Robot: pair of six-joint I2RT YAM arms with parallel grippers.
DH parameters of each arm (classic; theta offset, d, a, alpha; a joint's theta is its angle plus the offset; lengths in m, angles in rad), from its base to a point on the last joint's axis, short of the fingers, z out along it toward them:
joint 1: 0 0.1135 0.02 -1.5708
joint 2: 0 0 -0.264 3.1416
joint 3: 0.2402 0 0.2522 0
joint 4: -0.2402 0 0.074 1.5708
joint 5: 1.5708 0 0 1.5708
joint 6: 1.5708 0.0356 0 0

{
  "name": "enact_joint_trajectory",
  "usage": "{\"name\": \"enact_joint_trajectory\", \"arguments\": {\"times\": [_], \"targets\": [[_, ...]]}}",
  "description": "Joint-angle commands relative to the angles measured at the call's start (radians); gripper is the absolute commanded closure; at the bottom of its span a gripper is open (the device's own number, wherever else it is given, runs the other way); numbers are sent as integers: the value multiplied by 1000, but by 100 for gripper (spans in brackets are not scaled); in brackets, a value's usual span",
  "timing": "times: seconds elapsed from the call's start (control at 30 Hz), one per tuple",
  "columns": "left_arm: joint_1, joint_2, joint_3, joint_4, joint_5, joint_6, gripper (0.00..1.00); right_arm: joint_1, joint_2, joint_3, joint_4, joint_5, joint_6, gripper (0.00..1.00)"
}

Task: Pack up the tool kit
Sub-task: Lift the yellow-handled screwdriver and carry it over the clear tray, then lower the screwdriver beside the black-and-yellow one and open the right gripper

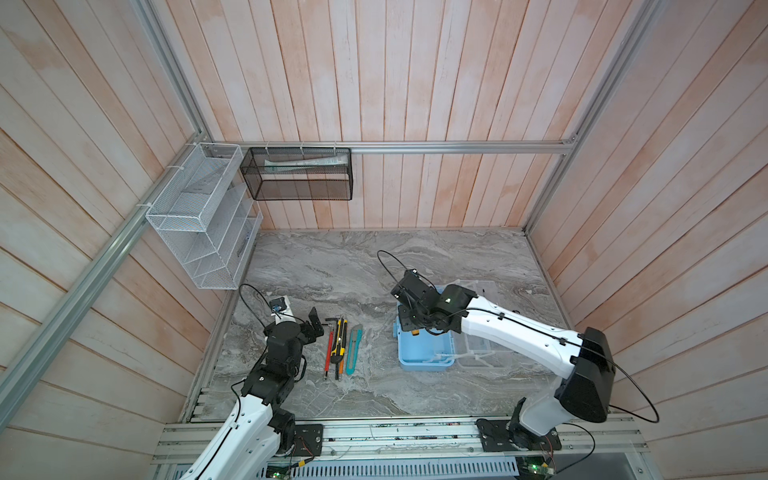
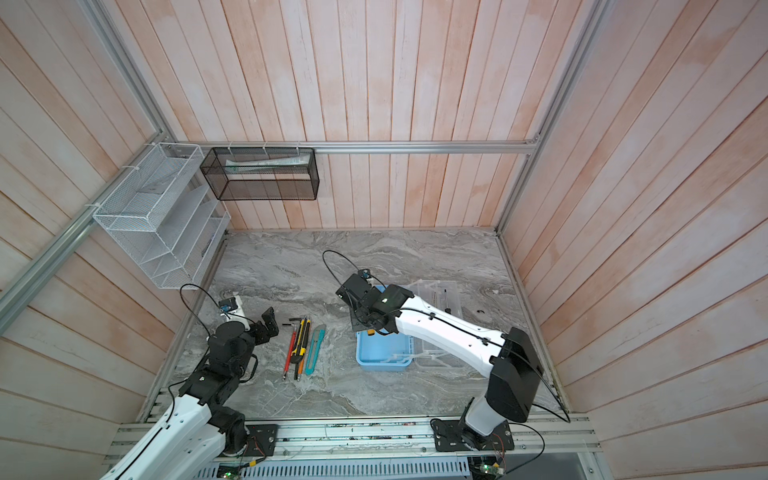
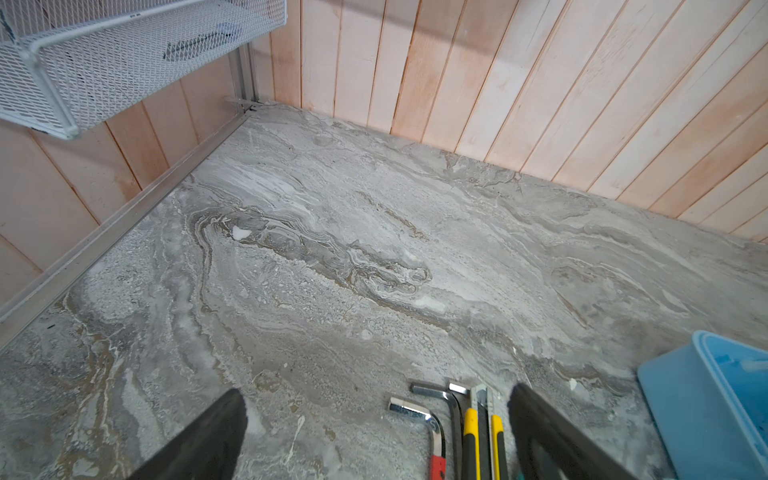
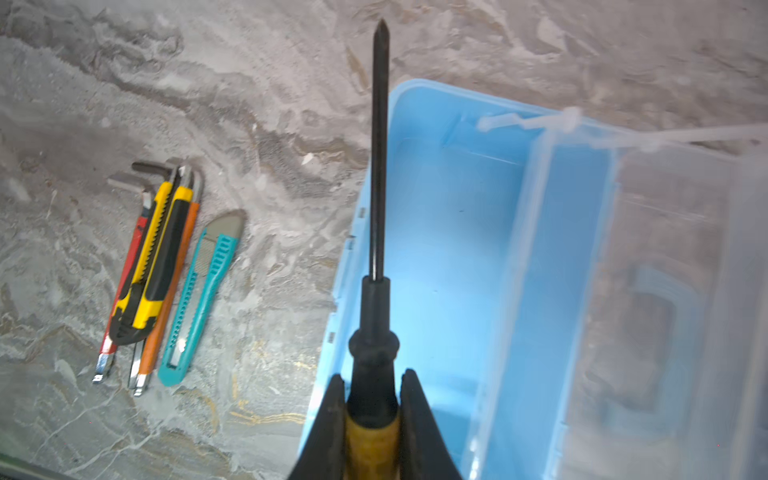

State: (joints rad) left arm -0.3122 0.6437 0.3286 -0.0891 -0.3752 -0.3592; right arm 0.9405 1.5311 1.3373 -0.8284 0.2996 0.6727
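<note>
While the right end effector (image 4: 372,374) clamps the screwdriver (image 4: 379,166), the box (image 4: 449,232) lies just beneath, both running 12-to-6 in both top views.

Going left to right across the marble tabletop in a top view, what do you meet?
open black left gripper → yellow-and-black utility knife → teal plastic utility knife → light blue plastic box → its clear lid

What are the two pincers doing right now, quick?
Left pincer: open, holding nothing.
Right pincer: closed on the screwdriver.
</note>
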Motion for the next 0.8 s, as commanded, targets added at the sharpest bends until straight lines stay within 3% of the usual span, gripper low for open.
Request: {"name": "enact_joint_trajectory", "arguments": {"times": [0.0,0.3,0.53,0.77], "targets": [[5,-7,-5,7,-8,0,0,-75,-118,-68,-57,76,-8,100],[5,1,-1,3,-22,-7,0,-347,-379,-205,-73,61,-71,100],[5,-16,-4,2,-24,-6,1,-534,-408,-200,-124,88,-160,100],[5,-22,-8,-2,-30,-11,1,-576,-379,-213,-89,71,-220,100]]}}
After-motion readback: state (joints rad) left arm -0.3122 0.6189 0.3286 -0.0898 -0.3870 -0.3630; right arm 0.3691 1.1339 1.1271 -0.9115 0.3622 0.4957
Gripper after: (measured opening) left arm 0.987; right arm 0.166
